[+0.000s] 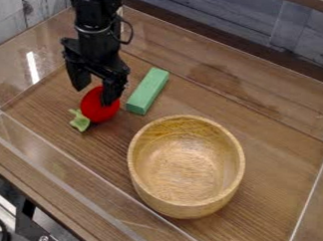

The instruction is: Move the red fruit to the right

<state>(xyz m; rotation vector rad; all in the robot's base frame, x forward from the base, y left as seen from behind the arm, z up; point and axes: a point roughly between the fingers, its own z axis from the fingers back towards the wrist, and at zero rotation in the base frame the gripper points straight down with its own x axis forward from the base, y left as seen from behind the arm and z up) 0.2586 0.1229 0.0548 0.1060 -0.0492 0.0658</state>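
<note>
The red fruit point(101, 110) is a small bright red toy strawberry lying on the wooden table, its light green leafy end point(82, 121) pointing to the lower left. My black gripper point(95, 90) points straight down right over it. The fingers point(115, 92) stand open on either side of the fruit's upper part, and they hide its top. Whether they touch the fruit, I cannot tell.
A flat green rectangular block point(150, 90) lies just right of the gripper. A large wooden bowl point(187, 165) sits at the lower right. Clear plastic walls point(30, 158) ring the table top.
</note>
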